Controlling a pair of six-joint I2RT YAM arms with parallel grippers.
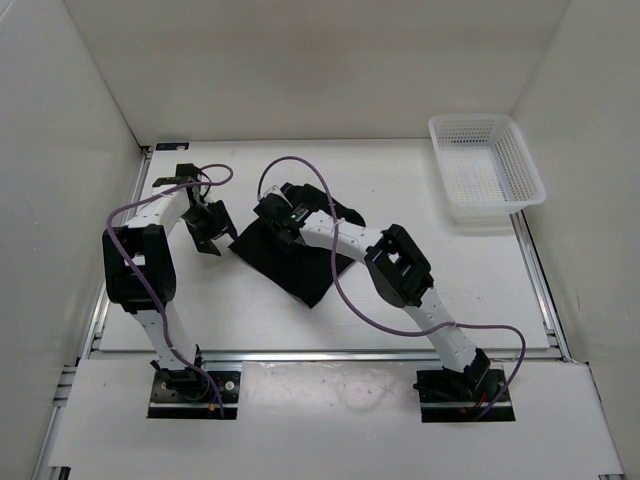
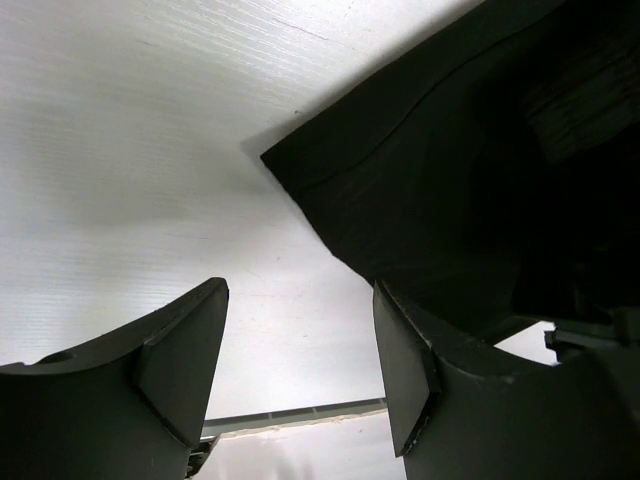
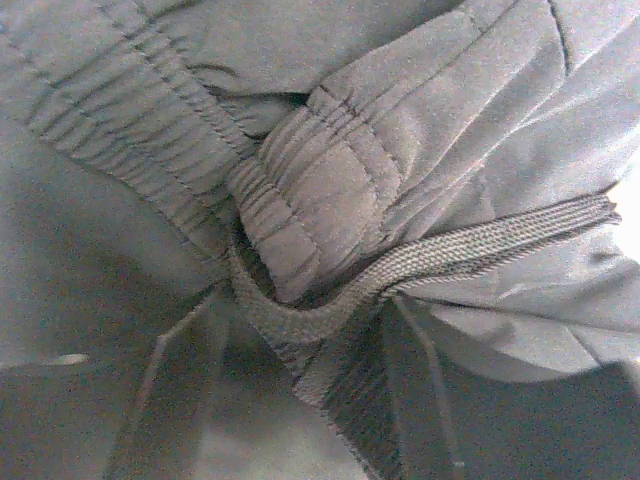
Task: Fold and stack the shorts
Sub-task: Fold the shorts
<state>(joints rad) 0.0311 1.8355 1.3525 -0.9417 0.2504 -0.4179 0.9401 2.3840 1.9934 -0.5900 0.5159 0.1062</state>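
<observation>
The black shorts (image 1: 290,258) lie folded into a flat slanted patch in the middle of the table. My left gripper (image 1: 210,228) is open and empty just left of them; in the left wrist view its gripper (image 2: 300,370) hovers over bare table with the shorts' corner (image 2: 430,180) beside the right finger (image 2: 405,370). My right gripper (image 1: 285,212) sits low on the far end of the shorts. The right wrist view is filled by the gathered waistband (image 3: 310,190) and the drawstring (image 3: 470,250). That gripper (image 3: 305,400) has its jaws apart, dim and blurred, with fabric bunched between them.
A white mesh basket (image 1: 487,165) stands at the far right of the table. White walls close in the left, back and right sides. An aluminium rail (image 1: 330,352) runs along the near edge.
</observation>
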